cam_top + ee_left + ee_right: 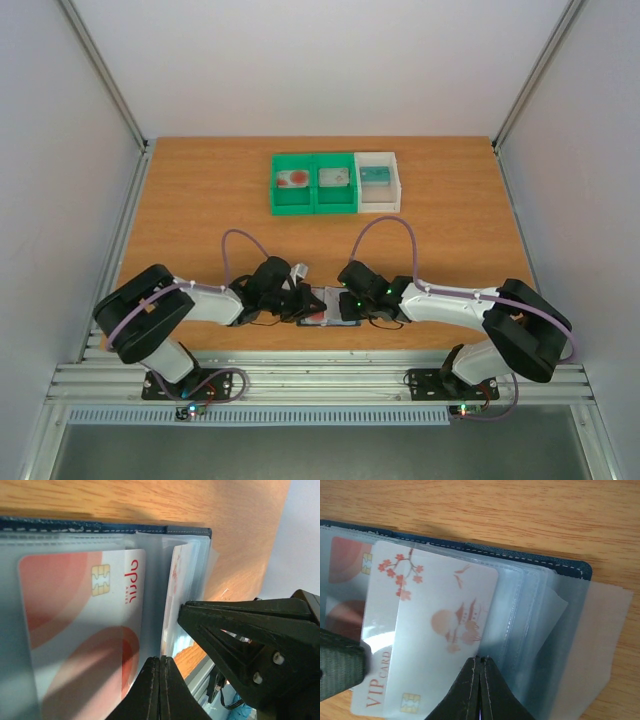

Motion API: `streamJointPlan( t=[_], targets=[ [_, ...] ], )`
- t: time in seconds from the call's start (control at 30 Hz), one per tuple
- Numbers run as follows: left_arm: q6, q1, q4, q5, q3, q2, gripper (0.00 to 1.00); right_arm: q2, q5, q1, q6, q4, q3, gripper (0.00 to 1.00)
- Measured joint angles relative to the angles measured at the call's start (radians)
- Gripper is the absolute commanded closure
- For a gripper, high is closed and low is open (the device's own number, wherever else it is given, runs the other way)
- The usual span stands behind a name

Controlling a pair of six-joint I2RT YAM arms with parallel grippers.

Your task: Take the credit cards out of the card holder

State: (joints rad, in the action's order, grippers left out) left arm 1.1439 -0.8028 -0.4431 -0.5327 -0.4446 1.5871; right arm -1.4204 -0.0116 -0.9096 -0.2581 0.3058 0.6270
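The dark blue card holder [338, 304] lies open near the table's front edge, between my two grippers. In the left wrist view, a card with red circles [80, 630] sits inside a clear sleeve of the card holder [150, 529]. A white card with red blossoms [432, 630] sticks partly out of a clear sleeve of the card holder [555, 565]. It shows edge-on as the white card [174, 585] in the left wrist view. My left gripper [161, 658] is shut, its tips at the white card's left edge. My right gripper [481, 657] is shut at the white card's right edge. I cannot tell whether either one pinches anything.
A green two-compartment bin [313, 205] and a white bin [378, 205] stand at the back middle. They hold a pale card with a red blotch [295, 179], another card [333, 177] and a teal card [375, 176]. Metal rails [320, 380] run along the near edge.
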Motion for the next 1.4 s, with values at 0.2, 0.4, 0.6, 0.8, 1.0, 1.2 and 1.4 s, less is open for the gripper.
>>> streamJointPlan(
  t=[0.2,0.4,0.6,0.8,1.0,1.2,1.4],
  targets=[
    [-0.033,0.000,0.125,0.057,0.000,-0.100,1.00,0.000,0.005,0.001,0.000,-0.007,-0.002,0.98],
    [-0.068,0.000,0.265,0.123,0.000,-0.193,1.00,0.000,0.029,0.001,0.001,-0.018,-0.006,0.97],
    [-0.132,0.000,0.426,0.167,-0.010,-0.300,1.00,0.049,0.046,0.008,0.029,0.006,-0.006,0.91],
    [-0.217,0.000,0.570,0.179,-0.020,-0.433,1.00,0.230,0.072,0.013,0.117,0.115,0.053,0.86],
    [-0.272,0.000,0.621,0.117,-0.020,-0.570,1.00,0.342,0.149,0.019,0.240,0.235,0.173,0.74],
    [-0.309,0.000,0.619,-0.012,-0.019,-0.693,1.00,0.360,0.340,0.027,0.322,0.323,0.260,0.67],
    [-0.318,0.000,0.565,-0.114,0.019,-0.774,1.00,0.362,0.528,0.089,0.356,0.374,0.285,0.63]
  ],
)
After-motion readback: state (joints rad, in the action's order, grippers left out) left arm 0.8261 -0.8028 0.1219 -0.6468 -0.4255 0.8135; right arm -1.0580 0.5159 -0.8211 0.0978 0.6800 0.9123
